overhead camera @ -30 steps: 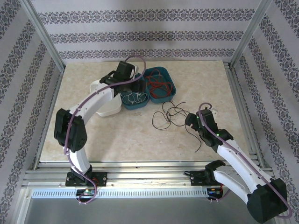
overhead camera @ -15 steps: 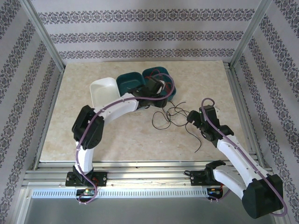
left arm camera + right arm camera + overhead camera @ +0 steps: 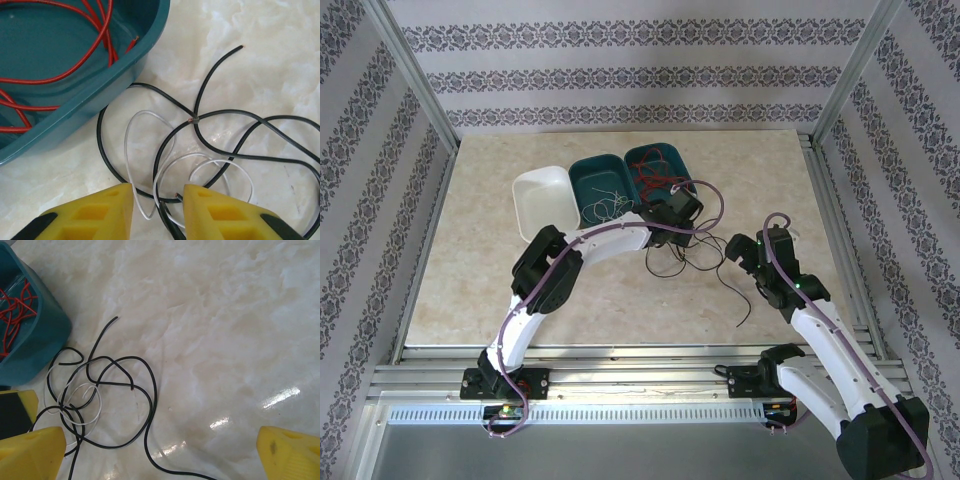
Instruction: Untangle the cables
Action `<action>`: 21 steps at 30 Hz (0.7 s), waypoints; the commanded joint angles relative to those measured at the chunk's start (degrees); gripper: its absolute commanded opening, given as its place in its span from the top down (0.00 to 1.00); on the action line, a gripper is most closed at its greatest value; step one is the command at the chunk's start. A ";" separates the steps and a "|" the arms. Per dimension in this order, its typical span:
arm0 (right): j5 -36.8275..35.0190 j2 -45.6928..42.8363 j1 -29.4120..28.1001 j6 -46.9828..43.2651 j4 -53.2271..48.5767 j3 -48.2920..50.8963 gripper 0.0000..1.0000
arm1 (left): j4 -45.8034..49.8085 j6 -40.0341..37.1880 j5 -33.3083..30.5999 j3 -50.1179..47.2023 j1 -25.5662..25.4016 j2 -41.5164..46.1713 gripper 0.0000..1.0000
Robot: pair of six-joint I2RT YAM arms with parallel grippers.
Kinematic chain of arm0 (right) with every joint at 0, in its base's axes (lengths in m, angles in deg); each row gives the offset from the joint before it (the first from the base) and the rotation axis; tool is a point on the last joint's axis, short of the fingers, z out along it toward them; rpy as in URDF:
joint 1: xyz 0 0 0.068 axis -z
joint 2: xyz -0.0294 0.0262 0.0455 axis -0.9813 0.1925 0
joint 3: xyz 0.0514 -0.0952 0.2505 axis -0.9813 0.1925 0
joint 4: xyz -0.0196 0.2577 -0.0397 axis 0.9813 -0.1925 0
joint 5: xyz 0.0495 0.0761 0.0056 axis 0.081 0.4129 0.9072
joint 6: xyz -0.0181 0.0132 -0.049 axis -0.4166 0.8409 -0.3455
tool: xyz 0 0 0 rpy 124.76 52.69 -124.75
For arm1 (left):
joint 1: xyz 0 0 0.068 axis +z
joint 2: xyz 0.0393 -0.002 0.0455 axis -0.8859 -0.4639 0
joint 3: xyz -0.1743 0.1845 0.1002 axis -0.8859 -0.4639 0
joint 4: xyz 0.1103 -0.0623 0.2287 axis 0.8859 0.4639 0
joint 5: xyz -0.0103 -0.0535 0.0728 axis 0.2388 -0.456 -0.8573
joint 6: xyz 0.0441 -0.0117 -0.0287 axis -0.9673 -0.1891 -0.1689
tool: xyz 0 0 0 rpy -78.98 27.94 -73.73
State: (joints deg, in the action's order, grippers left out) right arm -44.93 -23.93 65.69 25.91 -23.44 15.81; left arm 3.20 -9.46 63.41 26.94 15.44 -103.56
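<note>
Swinging off the bins, the left arm has crossed to the loose cables (image 3: 685, 250) on the counter (image 3: 500, 290); a second ago its end effector hung over the middle bin (image 3: 582, 170). The right arm has stayed almost still near the same tangle.

The left end effector (image 3: 672, 212) now sits low over the near edge of the tangle, just beside the teal bin (image 3: 100, 105) that holds the red wires (image 3: 60, 77). In the wrist view its jaws (image 3: 157, 192) stand partly apart, a white wire (image 3: 145, 111) and a black wire (image 3: 225, 112) running between the tips. A gap shows on both sides, so nothing looks pinched yet.

The right end effector (image 3: 740, 248) hovers on the far side of the tangle with its jaws spread wide (image 3: 160, 455) and empty.

The tangle (image 3: 95, 385) lies flat on the counter, black loops crossed over a smaller white loop, close to the teal bin but outside it. Red wires already lie in that bin, and pale ones in the middle bin.

My reading: sorting is well along, and the left arm is lining up to draw the white wire out of the black. The risk is clamping both strands at once, since they cross right at the tips.
</note>
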 commanded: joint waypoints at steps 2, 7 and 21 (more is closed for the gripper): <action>0.68 0.02 0.62 -0.42 -0.50 1.13 0.02 | 2.35 1.52 -4.26 2.68 -0.45 -2.81 0.71; 0.81 -0.04 0.57 -0.42 -0.50 1.31 0.02 | 3.14 1.68 -2.10 4.64 -0.52 -5.37 0.71; 0.36 -0.20 0.83 0.25 -0.02 1.73 0.02 | 3.13 0.29 7.03 6.82 -4.38 -7.41 0.70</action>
State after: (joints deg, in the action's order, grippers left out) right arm -44.34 -23.95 65.97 25.95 -23.44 16.83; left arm 5.63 -8.92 66.99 31.79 12.51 -109.78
